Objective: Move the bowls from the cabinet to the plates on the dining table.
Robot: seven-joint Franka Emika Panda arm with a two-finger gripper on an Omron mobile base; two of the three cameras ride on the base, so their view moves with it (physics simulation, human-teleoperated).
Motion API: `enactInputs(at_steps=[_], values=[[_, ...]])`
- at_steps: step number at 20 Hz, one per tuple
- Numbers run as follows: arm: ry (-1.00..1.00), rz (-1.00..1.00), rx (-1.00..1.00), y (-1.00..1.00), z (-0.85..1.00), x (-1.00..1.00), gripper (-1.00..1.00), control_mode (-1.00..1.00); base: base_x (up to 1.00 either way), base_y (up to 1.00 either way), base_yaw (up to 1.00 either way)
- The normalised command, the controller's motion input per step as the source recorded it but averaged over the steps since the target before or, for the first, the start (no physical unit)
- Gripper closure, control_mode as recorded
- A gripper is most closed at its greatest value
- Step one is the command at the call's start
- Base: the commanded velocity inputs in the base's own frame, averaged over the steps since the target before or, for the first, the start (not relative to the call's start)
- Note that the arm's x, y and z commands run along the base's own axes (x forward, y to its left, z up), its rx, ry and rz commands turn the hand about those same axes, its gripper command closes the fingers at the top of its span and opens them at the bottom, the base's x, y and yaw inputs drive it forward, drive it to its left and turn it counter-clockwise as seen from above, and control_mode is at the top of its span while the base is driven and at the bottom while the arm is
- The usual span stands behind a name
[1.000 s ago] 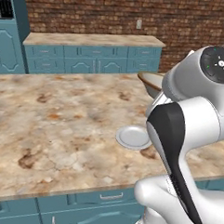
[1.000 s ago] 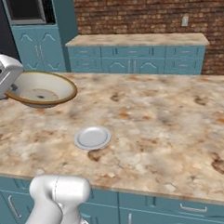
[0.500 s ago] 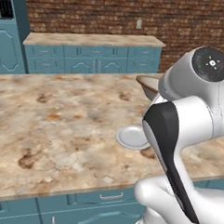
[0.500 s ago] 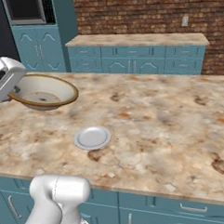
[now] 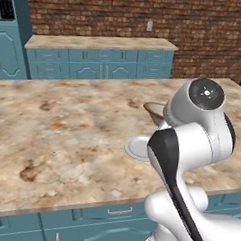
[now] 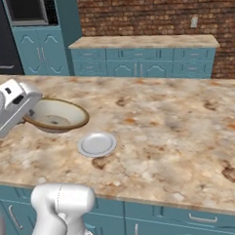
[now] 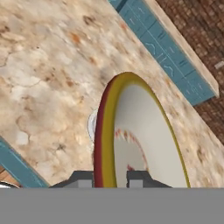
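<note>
Over the last second the bowl (image 6: 55,116) has travelled rightward and lower in the right base view, closing on the plate (image 6: 96,144) at centre-left of the counter (image 6: 178,131). The jaws stay nearly closed, pinching its rim. Setting it down looks close.

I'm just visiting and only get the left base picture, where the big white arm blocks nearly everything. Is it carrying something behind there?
Observer: Yes. In the right base view the end effector holds a bowl by its rim.
Visitor: Is the bowl sitting on the table?
Observer: It hangs tilted just above the marble table, to the left of a small plate.
Visitor: How is it gripped?
Observer: In the hand view one finger is outside the rim and the other inside, closed on it.
</note>
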Motion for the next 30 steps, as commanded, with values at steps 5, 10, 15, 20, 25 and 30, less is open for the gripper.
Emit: enactInputs(at_steps=[5, 10, 15, 20, 25, 30], values=[[0.24, 0.01, 0.00, -0.09, -0.57, 0.80, 1.00, -1.00, 0.00, 0.00, 0.00], [0.03, 0.00, -0.03, 0.00, -0.55, 0.58, 1.00, -1.00, 0.00, 0.00, 0.00], [-0.05, 0.00, -0.07, 0.00, -0.67, 0.30, 1.00, -1.00, 0.00, 0.00, 0.00], [0.00, 0.00, 0.00, -0.01, -0.40, 0.34, 1.00, -1.00, 0.00, 0.00, 0.00], [0.00, 0.00, 0.00, -0.13, -0.22, 0.39, 1.00, -1.00, 0.00, 0.00, 0.00], [0.00, 0.00, 0.00, -0.01, -0.19, 0.00, 1.00, -1.00, 0.00, 0.00, 0.00]])
